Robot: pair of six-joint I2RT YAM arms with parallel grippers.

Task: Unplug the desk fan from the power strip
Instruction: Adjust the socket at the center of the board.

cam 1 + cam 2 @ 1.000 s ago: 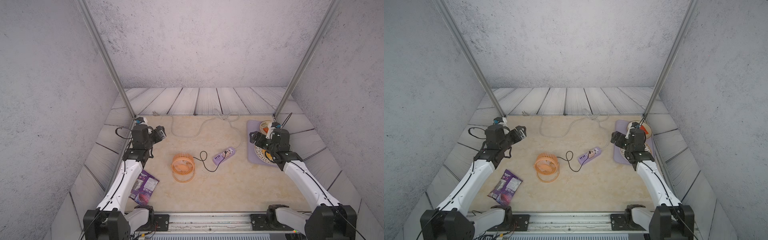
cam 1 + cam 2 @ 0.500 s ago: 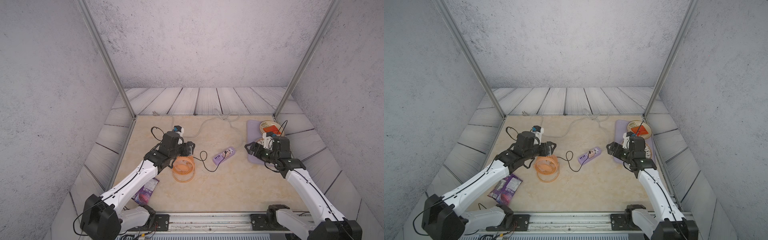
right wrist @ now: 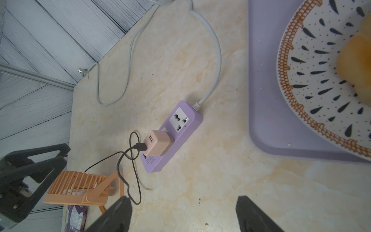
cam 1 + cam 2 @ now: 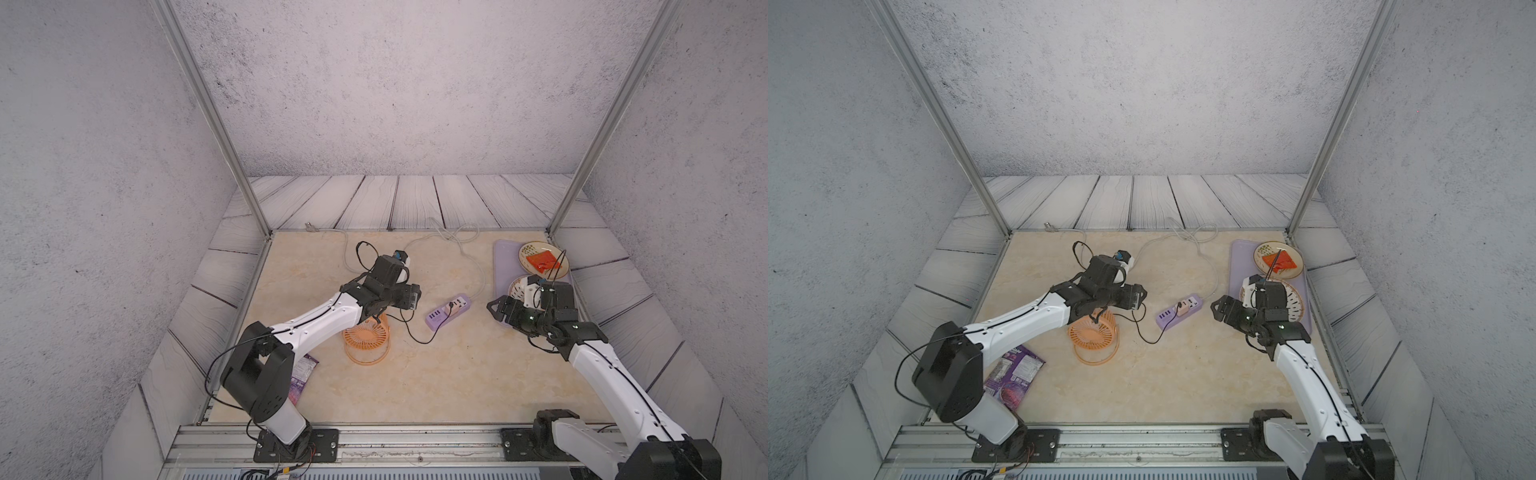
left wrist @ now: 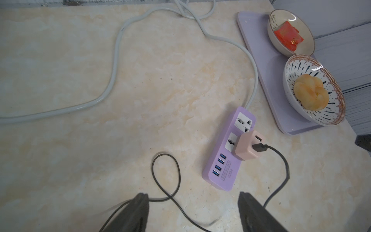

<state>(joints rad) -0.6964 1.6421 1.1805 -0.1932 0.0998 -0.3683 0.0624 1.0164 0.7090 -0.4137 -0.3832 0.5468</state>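
Note:
The orange desk fan (image 4: 366,338) stands on its ring stand left of centre, partly under my left forearm. Its thin black cable (image 5: 166,176) loops across the table to a pale pink plug adapter (image 5: 249,147) seated in the lavender power strip (image 5: 226,160). In both top views the strip (image 4: 1180,312) lies between my two grippers. My left gripper (image 5: 192,197) hovers just short of the strip's USB end, open, holding nothing, with the cable loop lying on the table under it. My right gripper (image 3: 183,200) is open over bare table on the strip's other side, empty.
A flat lavender tray (image 4: 505,266) at the right holds a bowl (image 5: 281,16) with a red packet and a patterned bowl (image 5: 301,66) with yellow food. The strip's long grey cord (image 4: 457,241) snakes to the back edge. A purple snack packet (image 4: 1013,372) lies front left.
My left arm has swung from the far left edge across the fan to just beside the power strip. My right gripper has come off the tray toward the strip.

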